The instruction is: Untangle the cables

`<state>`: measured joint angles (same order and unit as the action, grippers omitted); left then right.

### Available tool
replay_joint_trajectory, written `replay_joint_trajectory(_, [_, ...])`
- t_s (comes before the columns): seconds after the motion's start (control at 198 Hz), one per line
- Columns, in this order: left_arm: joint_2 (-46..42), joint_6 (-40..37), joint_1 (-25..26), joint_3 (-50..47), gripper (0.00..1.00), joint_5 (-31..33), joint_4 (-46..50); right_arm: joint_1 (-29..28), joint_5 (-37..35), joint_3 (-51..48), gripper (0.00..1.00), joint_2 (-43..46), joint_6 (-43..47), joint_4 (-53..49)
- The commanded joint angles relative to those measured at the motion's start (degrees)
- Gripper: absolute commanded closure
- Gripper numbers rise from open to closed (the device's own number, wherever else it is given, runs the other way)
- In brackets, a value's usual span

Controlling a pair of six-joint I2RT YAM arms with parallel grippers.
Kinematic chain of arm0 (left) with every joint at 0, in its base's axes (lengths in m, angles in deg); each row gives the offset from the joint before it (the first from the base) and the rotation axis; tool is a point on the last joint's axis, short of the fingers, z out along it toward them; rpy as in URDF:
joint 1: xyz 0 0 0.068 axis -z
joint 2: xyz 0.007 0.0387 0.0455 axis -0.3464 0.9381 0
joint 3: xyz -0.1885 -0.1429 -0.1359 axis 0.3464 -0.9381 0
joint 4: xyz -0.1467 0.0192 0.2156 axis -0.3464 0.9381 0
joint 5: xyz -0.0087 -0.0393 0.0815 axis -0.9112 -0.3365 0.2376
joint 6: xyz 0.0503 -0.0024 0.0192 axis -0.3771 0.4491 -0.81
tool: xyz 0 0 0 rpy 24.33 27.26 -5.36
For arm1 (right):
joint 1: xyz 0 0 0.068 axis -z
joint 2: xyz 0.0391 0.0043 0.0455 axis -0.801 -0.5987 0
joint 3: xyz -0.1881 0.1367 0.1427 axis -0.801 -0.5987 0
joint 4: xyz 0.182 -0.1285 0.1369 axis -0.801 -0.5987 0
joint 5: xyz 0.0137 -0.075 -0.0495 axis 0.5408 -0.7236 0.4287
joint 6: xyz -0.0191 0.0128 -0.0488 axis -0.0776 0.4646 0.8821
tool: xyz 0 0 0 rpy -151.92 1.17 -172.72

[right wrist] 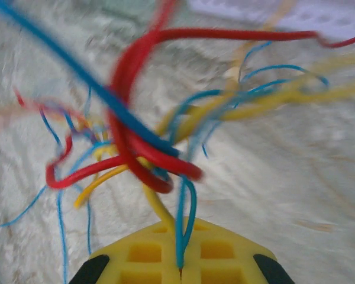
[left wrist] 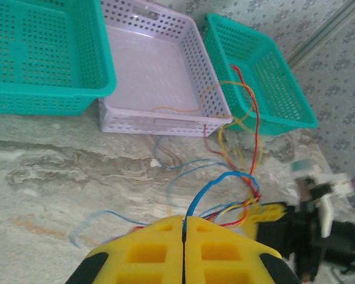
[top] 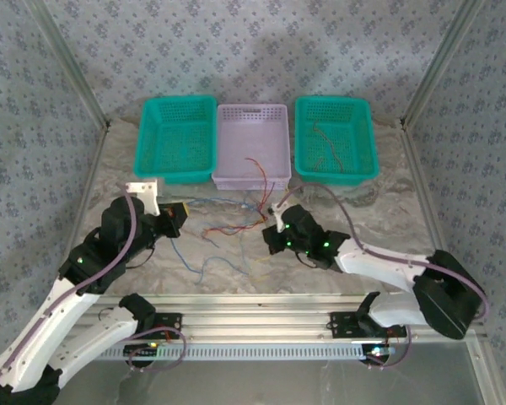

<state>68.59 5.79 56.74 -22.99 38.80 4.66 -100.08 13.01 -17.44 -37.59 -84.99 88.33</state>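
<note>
Cables [top: 233,226] sit knotted over the tabletop [top: 379,215] between my arms, near the lilac basket [top: 253,108]. Both my jaws are clamped on strands. Recommended: draw apart slowly, watching the knot.

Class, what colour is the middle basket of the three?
The middle basket is pale lilac; the top external view shows it best.

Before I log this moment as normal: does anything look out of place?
Yes. The cables are one knot, held between the left gripper and right gripper, and an orange wire hangs over the lilac basket's rim, half inside.
</note>
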Motion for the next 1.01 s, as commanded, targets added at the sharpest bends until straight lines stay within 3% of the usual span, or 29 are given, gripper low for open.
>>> replay_joint_trajectory(0.0, [-0.53, -1.69, 0.23, 3.9, 1.0, 5.59, 2.47, 5.72, -1.56, -2.26, 1.0, 4.68, -0.97, -6.87])
replay_joint_trajectory(0.146, [0.44, -2.58, 0.12, 5.89, 1.0, 9.06, 5.53, 13.37, 2.49, -4.14, 1.0, 9.44, -1.22, -10.23])
replay_joint_trajectory(0.519, [3.47, -4.6, 0.09, 10.68, 1.0, 12.3, 9.69, 25.35, 1.57, -5.5, 1.0, 20.45, -4.02, -20.38])
replay_joint_trajectory(0.711, [2.59, -5.09, 0.09, 10.48, 1.0, 11.11, 8.22, 28.66, -0.46, -6.07, 1.0, 25.42, -5.78, -22.5])
replay_joint_trajectory(1.004, [1.09, -4.45, 0.04, 7.97, 1.0, 6.68, 1.41, 30.72, 5.16, -6.77, 1.0, 27.94, -4.99, -17.85])
